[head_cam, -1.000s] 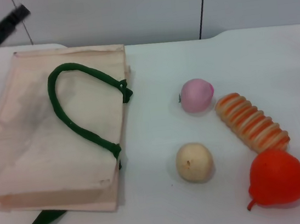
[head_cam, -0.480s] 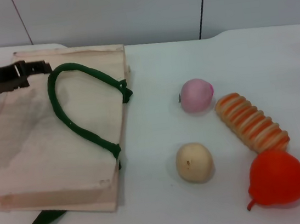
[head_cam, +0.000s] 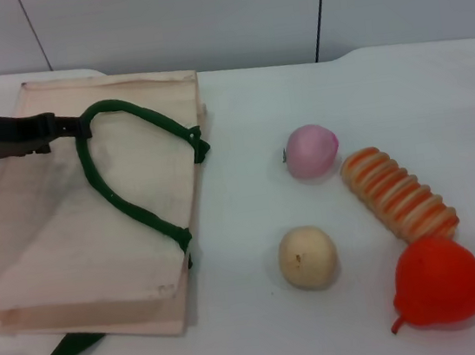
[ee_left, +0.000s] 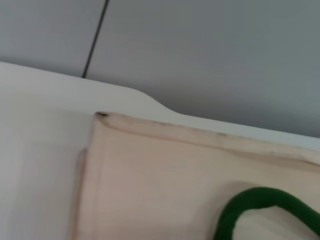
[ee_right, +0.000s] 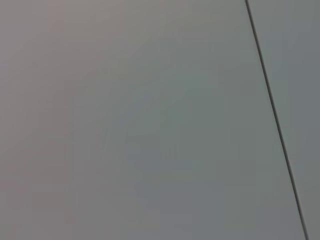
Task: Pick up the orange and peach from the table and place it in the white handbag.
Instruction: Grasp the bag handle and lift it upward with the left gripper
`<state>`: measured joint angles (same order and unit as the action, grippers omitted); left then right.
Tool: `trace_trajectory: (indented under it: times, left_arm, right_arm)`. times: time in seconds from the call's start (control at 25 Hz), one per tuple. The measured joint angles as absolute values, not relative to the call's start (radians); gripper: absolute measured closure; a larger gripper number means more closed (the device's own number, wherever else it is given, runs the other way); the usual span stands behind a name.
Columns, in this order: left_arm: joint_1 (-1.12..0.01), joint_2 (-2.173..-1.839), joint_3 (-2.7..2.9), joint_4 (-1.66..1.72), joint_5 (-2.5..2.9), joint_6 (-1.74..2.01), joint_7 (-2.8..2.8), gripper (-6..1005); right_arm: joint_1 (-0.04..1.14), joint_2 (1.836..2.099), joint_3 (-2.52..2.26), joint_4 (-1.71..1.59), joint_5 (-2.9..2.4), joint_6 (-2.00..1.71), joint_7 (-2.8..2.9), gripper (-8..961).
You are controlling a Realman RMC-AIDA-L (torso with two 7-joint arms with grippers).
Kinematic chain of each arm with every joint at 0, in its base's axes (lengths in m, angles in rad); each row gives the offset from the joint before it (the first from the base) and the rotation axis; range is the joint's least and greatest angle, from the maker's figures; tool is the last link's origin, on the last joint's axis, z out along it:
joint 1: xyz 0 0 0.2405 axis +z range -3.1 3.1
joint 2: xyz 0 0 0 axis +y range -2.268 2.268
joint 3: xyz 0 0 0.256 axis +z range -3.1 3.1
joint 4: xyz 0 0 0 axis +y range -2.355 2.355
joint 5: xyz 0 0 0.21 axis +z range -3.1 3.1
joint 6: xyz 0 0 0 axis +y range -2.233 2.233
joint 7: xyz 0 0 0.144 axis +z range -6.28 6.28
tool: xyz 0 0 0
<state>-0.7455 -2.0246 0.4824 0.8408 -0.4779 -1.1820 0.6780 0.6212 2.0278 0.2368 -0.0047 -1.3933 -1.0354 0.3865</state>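
Lying flat, the white handbag point(head_cam: 70, 234) sits under the left gripper point(head_cam: 73, 127).

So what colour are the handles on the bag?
Dark green handles on a cream bag; the head view shows them best.

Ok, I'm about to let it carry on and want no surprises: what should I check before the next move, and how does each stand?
1. Left gripper at the green handle of the white handbag: ok.
2. Handle gripped: cannot tell.
3. Bag open for loading: not ok, it lies flat.
4. Orange and peach free on the table: ok.
5. Right gripper ready: cannot tell, out of view.
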Motion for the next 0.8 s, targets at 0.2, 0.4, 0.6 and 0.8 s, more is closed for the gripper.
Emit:
trace_trajectory:
  times: [0.2,0.4,0.6,0.8]
  left_arm:
    - [-0.781,-2.018,0.483,0.766,-0.477,-1.155,0.716,183]
    - [-0.803,-2.015,0.483,0.712,-0.461,-1.12,0.726,184]
    - [-0.811,-2.01,0.483,0.686,-0.459,-1.112,0.732,184]
    - [-0.82,-2.007,0.483,0.67,-0.437,-1.103,0.732,185]
  right_arm:
    - [0.622,2.028,0.239,-0.005,-1.393,-1.035,0.388,98]
    - [0.624,2.028,0.24,-0.004,-1.391,-1.035,0.389,98]
    - [0.631,2.028,0.238,-0.002,-1.391,-1.035,0.389,97]
    - [0.634,2.028,0.236,-0.001,-1.391,-1.035,0.389,97]
